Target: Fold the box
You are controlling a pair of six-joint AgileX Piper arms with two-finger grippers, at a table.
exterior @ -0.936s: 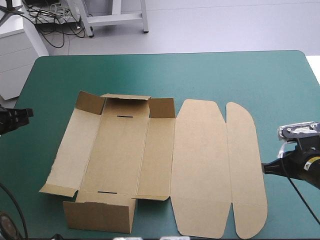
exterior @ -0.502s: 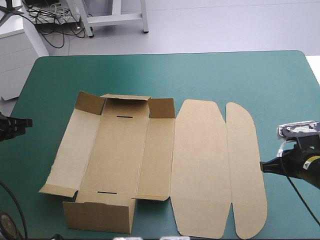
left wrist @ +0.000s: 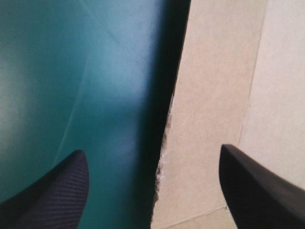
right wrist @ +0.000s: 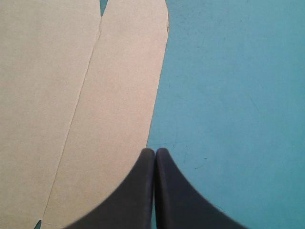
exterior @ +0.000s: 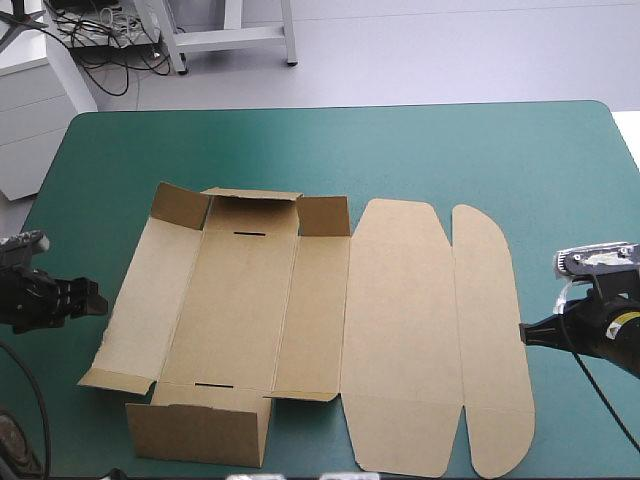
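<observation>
Even light; dark shadow beside box (left wrist: 214, 95)

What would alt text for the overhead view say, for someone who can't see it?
A cut brown box lies unfolded on the teal-green table, a few end flaps raised, its lid panels flat. The left tool is beside its left edge, and the right tool is by its right edge.

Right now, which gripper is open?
The left gripper, at the box's left edge: its fingers stand wide apart. The right gripper, beside the rounded flap on the opposite side, is shut into one pointed arch.
</observation>
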